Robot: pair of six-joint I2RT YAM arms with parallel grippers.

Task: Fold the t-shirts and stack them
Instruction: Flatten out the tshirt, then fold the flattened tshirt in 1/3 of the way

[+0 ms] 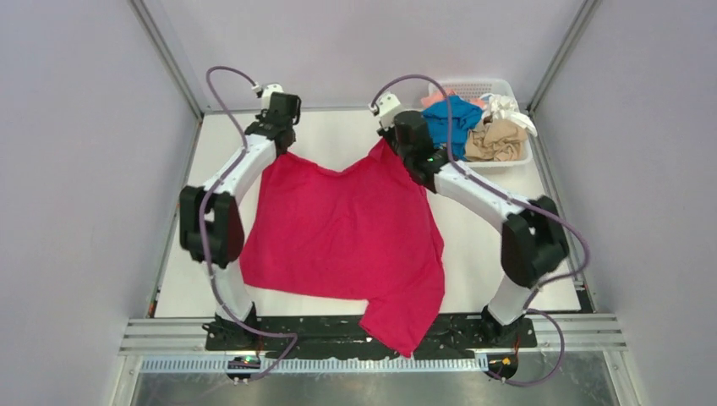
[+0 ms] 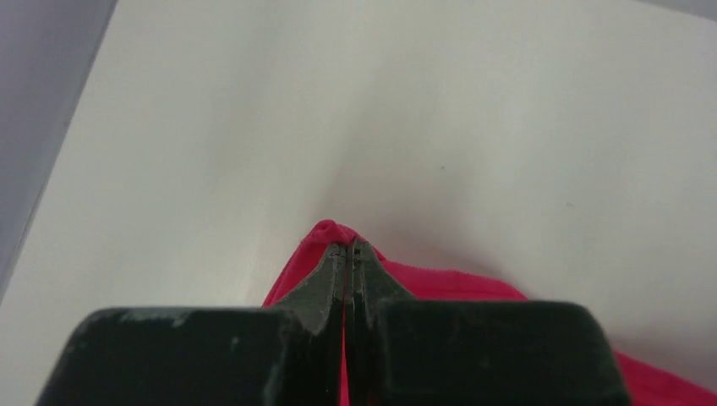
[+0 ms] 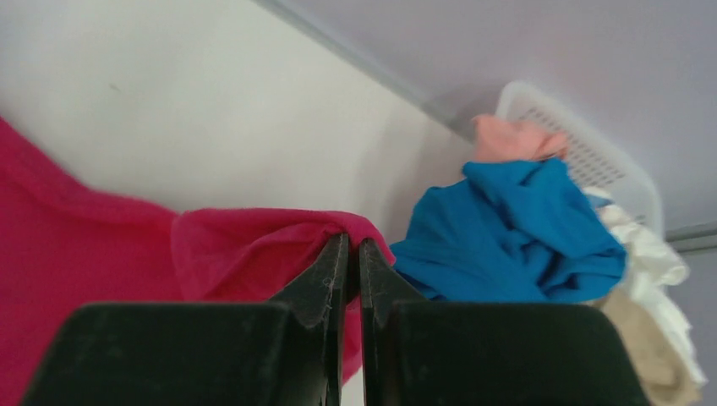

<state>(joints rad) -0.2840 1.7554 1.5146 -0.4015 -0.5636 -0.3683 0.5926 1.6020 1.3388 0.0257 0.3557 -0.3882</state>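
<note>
A bright magenta-red t-shirt [image 1: 347, 237] hangs spread between both arms over the white table [image 1: 473, 254], its lower edge draping past the near edge. My left gripper [image 2: 348, 247] is shut on one far corner of the magenta-red t-shirt [image 2: 499, 288]. My right gripper [image 3: 352, 244] is shut on the other far corner [image 3: 245, 254]. In the top view the left gripper [image 1: 286, 145] and right gripper [image 1: 396, 145] are near the far edge. Blue [image 1: 452, 123], tan [image 1: 497, 139], white [image 1: 507, 108] and peach-pink [image 1: 435, 97] t-shirts lie crumpled in the basket.
A white lattice basket [image 1: 499, 86] stands at the far right corner, close beside my right gripper; it also shows in the right wrist view [image 3: 583, 144]. Grey enclosure walls [image 1: 76, 169] and a metal frame rail [image 1: 592, 326] surround the table.
</note>
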